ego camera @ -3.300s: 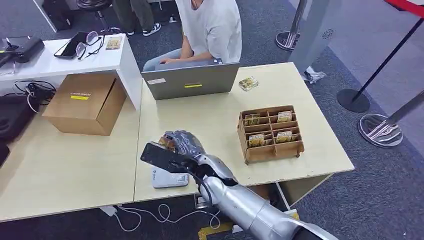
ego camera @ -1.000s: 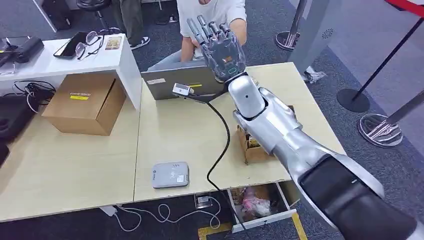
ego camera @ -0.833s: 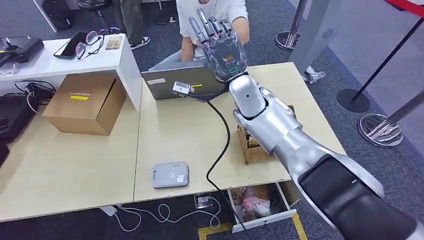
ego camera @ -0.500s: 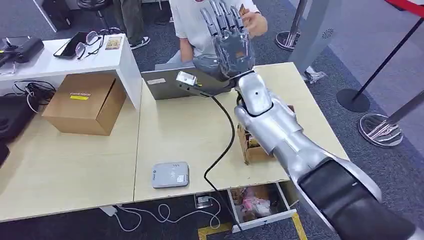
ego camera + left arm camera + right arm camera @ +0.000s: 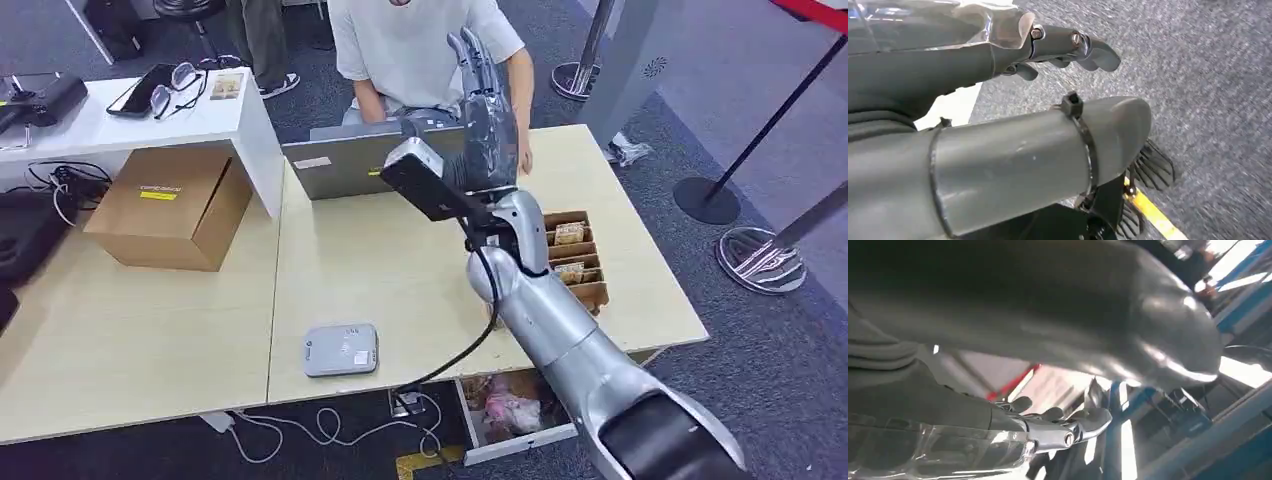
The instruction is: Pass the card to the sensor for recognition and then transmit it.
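My right hand (image 5: 487, 110) is raised above the far side of the table (image 5: 380, 270), edge-on, with its fingers (image 5: 1058, 432) straight and apart and nothing in them. A seated person (image 5: 410, 50) is right behind it, one forearm beside my fingers; I see no card in that person's hand. The grey card sensor (image 5: 341, 349) lies flat near the table's front edge, well below and to the left of my hand. Spare cards (image 5: 569, 233) stand in a wooden slotted box (image 5: 590, 292) beside my forearm. My left hand (image 5: 998, 55) hangs over the carpet and holds nothing.
A grey laptop (image 5: 340, 165) stands at the back of the table in front of the person. A cardboard box (image 5: 172, 205) sits on the left table. A black cable (image 5: 470, 340) hangs from my wrist over the table's front edge. Stanchion bases (image 5: 760, 260) stand on the right.
My right arm swung from the sensor, where it held a card, up toward the person. The person's hand reached my fingers; my hand has since turned edge-on and holds nothing.
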Tool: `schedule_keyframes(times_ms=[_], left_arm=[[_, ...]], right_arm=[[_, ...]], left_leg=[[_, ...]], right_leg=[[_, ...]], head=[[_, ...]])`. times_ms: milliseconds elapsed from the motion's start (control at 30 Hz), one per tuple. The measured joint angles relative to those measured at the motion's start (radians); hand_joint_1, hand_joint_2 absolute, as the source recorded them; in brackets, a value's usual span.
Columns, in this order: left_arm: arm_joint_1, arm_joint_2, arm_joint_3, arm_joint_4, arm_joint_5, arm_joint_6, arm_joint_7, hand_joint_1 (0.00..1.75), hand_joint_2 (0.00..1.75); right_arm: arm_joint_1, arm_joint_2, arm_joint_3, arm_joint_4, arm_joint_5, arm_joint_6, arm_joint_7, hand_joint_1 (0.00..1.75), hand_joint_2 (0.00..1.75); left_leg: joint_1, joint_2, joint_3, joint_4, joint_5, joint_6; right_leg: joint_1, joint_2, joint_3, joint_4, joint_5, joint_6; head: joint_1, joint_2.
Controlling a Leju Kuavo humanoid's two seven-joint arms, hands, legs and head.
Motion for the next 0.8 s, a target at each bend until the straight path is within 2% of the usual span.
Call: schedule_keyframes(times_ms=[200,333,500,600,700,800], left_arm=[[0.018,0.002,0.000,0.000,0.018,-0.028,-0.005,0.00,0.00],[0.025,0.003,0.000,0.000,0.022,-0.039,-0.002,0.00,0.00],[0.031,0.005,0.000,0.000,0.021,-0.047,0.006,0.00,0.00],[0.033,0.007,0.000,0.000,0.019,-0.051,0.007,0.00,0.00],[0.033,0.009,0.000,0.000,0.019,-0.053,0.009,0.00,0.00],[0.034,0.010,0.000,0.000,0.024,-0.053,0.011,0.00,0.00]], right_arm=[[0.232,-0.047,0.006,-0.298,-0.302,0.106,-0.080,0.00,0.00],[0.353,-0.072,0.010,-0.424,-0.356,0.125,-0.106,0.00,0.00],[0.447,-0.099,0.011,-0.513,-0.376,0.156,-0.114,0.00,0.00],[0.486,-0.113,0.011,-0.546,-0.336,0.145,-0.112,0.00,0.00],[0.513,-0.127,0.007,-0.555,-0.173,0.109,-0.067,0.00,0.00],[0.533,-0.143,0.000,-0.555,-0.011,0.114,-0.004,0.00,0.00]], left_leg=[[0.000,0.000,-0.001,0.000,-0.002,0.001],[0.000,0.000,-0.001,0.000,-0.002,0.002],[0.000,0.000,-0.001,0.000,-0.003,0.002],[0.000,0.000,-0.001,0.000,-0.003,0.002],[0.000,0.000,-0.001,0.000,-0.003,0.002],[0.000,0.000,-0.001,0.000,-0.003,0.002]], right_leg=[[0.000,0.000,0.000,0.000,-0.001,0.001],[0.000,-0.001,0.000,0.000,-0.002,0.002],[0.000,0.000,0.000,0.000,-0.002,0.002],[0.000,0.000,0.000,0.000,-0.002,0.002],[0.000,0.000,0.000,0.000,-0.002,0.002],[0.000,0.000,0.000,0.000,-0.002,0.002]], head=[[0.000,0.000],[0.000,0.000],[0.000,0.000],[0.000,0.000],[0.000,0.000],[0.000,0.000]])
